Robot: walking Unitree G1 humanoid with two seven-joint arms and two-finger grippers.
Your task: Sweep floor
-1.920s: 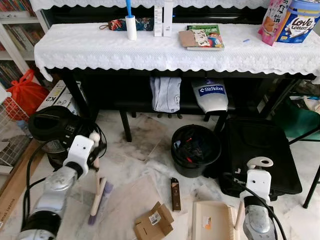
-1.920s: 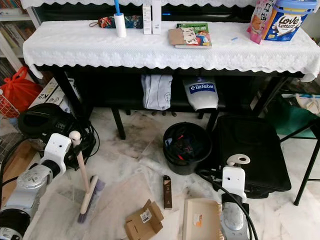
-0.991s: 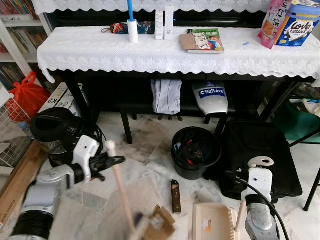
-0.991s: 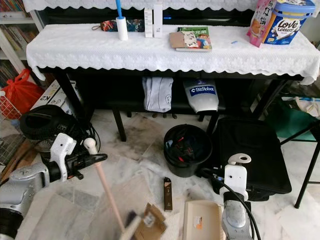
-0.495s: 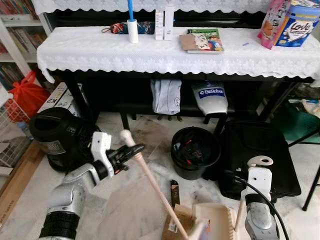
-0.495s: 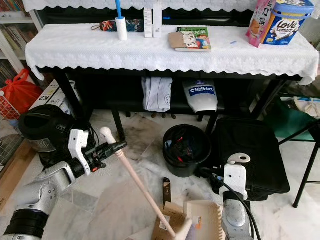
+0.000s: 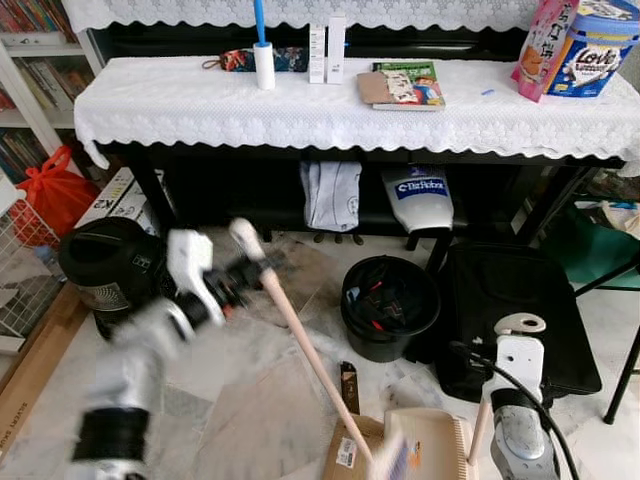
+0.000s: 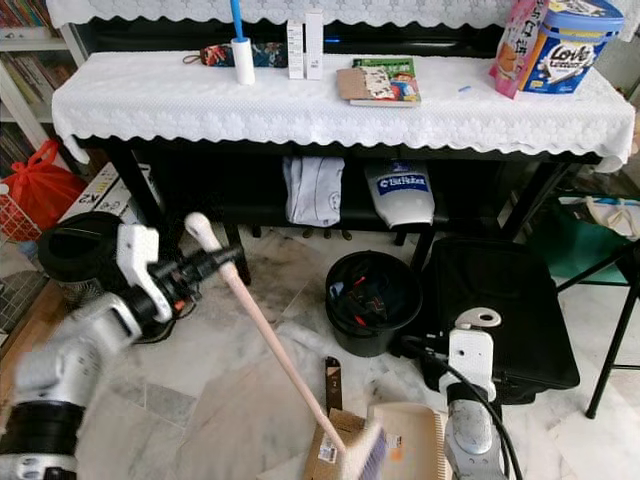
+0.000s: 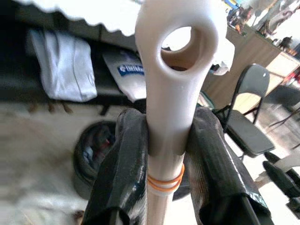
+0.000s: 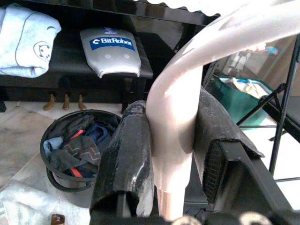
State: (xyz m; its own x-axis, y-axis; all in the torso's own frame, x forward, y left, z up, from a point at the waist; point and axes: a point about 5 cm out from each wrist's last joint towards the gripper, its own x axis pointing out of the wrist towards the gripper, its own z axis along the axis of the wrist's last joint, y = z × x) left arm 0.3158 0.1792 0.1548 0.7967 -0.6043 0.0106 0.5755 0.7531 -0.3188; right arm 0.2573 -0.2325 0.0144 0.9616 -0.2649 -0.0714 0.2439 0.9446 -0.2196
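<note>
Swung across since a second ago, the broom [image 8: 268,345] now slants from the left gripper [image 8: 196,268] down to its bristle head at the dustpan [image 8: 410,440], where before the head lay out on the floor to the robot's left. The small cardboard box [image 8: 330,445] has been pushed along with it and now lies touching the pan's near left edge, with the bristles right at the pan's mouth, which looks like the end of a gathering stroke.

Nearest, the right gripper [image 10: 171,150] is clamped on the dustpan's upright handle [image 8: 470,330], holding the pan flat on the marble floor [image 8: 200,400] so debris can be driven into it. In the left wrist view both black fingers [image 9: 126,159] pinch the broom handle just below its hanging hole, a high hold that gives a long reach.

A dark slim packet [image 8: 331,372] lies on the floor just beyond the box, still to be swept. Farther off stand the black bin [image 8: 372,298] and a black case [image 8: 500,310], then the piano under its white lace cloth [image 8: 330,105].
</note>
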